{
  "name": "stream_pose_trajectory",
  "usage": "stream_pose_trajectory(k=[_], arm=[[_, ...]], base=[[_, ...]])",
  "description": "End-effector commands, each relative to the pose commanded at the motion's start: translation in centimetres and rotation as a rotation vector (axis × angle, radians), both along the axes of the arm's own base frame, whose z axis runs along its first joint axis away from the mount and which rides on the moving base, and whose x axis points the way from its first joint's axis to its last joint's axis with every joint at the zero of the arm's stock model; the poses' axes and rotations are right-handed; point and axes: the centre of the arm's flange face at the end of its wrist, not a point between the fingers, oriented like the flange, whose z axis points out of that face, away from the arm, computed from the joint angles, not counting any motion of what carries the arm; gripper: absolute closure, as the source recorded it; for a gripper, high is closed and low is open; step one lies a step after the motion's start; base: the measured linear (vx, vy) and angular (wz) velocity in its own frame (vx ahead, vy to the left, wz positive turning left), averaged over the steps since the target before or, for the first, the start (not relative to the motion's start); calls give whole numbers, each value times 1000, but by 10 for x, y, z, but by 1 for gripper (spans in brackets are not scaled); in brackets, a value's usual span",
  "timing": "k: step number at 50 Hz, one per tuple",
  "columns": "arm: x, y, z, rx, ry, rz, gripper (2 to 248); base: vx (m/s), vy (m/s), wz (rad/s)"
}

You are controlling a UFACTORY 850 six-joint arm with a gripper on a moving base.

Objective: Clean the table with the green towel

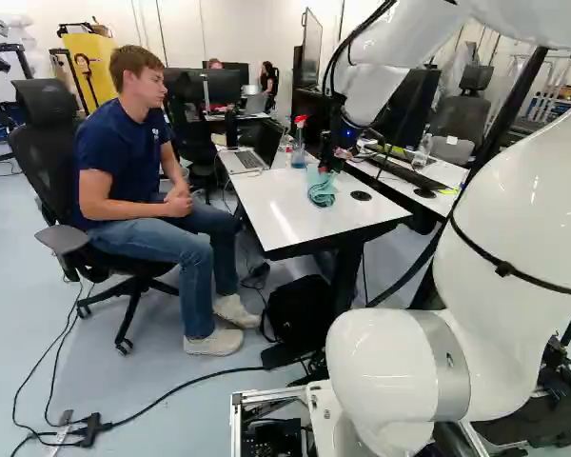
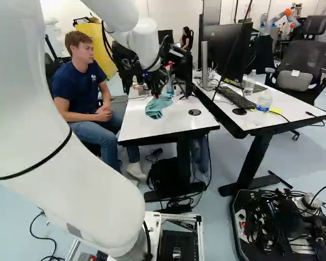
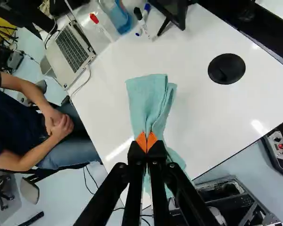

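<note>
In the left base view my gripper [image 1: 329,168] reaches down over the white table [image 1: 290,228]. The green towel [image 1: 321,188] hangs or lies bunched beneath it; the right base view also shows the towel [image 2: 156,107] near the table's middle. In the wrist view the gripper [image 3: 146,143] has its orange pads pinched together on the gathered cloth. Part of the towel [image 3: 148,101] spreads out ahead of the fingertips, and the rest passes under the fingers and shows beyond them. The fingers hide the towel's middle.
A laptop [image 3: 72,51], a blue spray bottle [image 3: 117,16] and markers [image 3: 141,21] stand or lie at the table's far end. A black round cap [image 3: 226,68] is set in the top. A seated person [image 1: 138,181] is close beside the table.
</note>
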Motion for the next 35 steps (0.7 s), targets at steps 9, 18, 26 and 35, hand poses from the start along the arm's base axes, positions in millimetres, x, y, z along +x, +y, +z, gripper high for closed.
stream_pose_trajectory(k=[9, 18, 26, 35], arm=[[-1, -15, 0, 0, 0, -31, 229], [-1, -30, 0, 0, 0, -63, 229], [1, -44, 0, 0, 0, -90, 229], [6, -60, 1, 0, 0, -119, 229]], base=[[0, 0, 0], [0, 0, 0], [0, 0, 0], [0, 0, 0]])
